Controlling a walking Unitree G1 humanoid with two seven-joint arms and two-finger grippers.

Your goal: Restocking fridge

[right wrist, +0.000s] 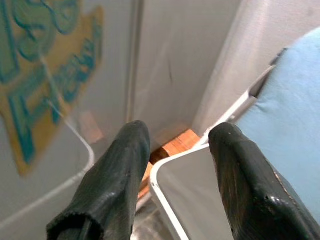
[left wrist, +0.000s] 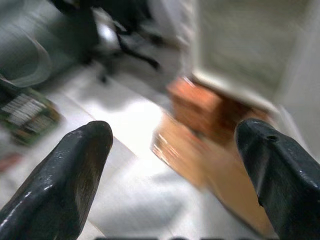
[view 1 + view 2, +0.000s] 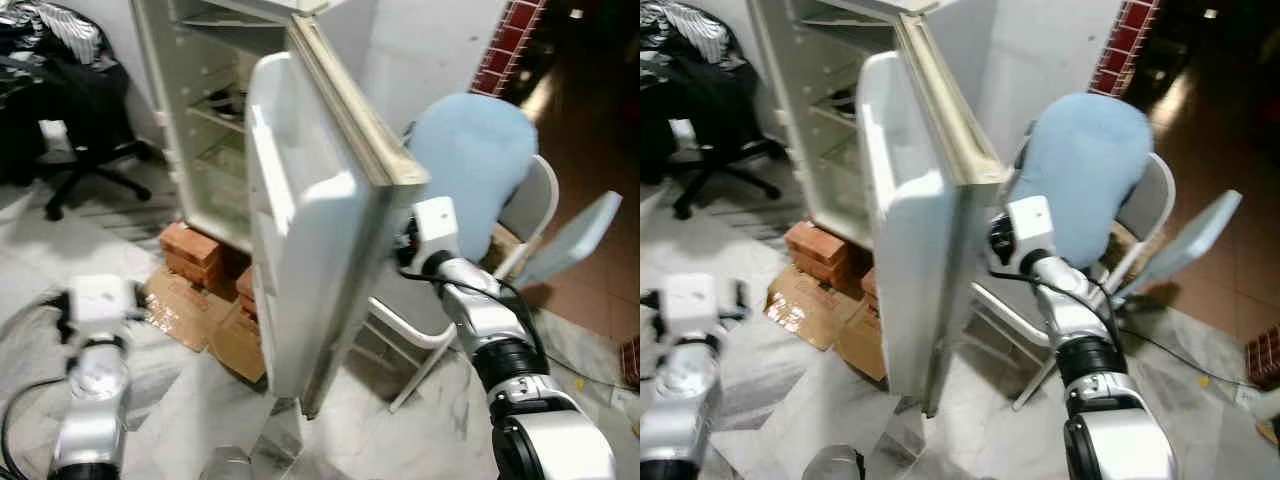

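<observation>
The right gripper (image 1: 175, 145) reaches behind the outer face of the open fridge door (image 3: 310, 230), its two matte black fingers (image 1: 117, 170) parted with nothing between them. In its wrist view they frame the rounded white metal rail of a chair (image 1: 165, 172), with a soft pale-blue cushion (image 3: 470, 165) draped over the chair's back. A yellow sticker with teal lettering (image 1: 35, 65) shows on the smooth white door skin close by.

The left gripper (image 2: 175, 150) hangs low over the pale marble-patterned floor (image 3: 170, 400), its blunt, rubbery fingers (image 2: 70, 175) spread wide and empty.

The fridge (image 3: 215, 110) stands ahead with its tall door swung out toward the robot; the door's inner liner is moulded cream plastic with shallow shelf ledges, edged by a yellowed seal. Wire shelves (image 3: 222, 110) inside look mostly bare, though one dark item sits there, too small to tell. Rough orange bricks (image 3: 190, 250) and flattened brown cardboard (image 3: 200, 315) lie under the cabinet's base. A black office chair (image 3: 85, 120) stands well apart on the robot's left.
</observation>
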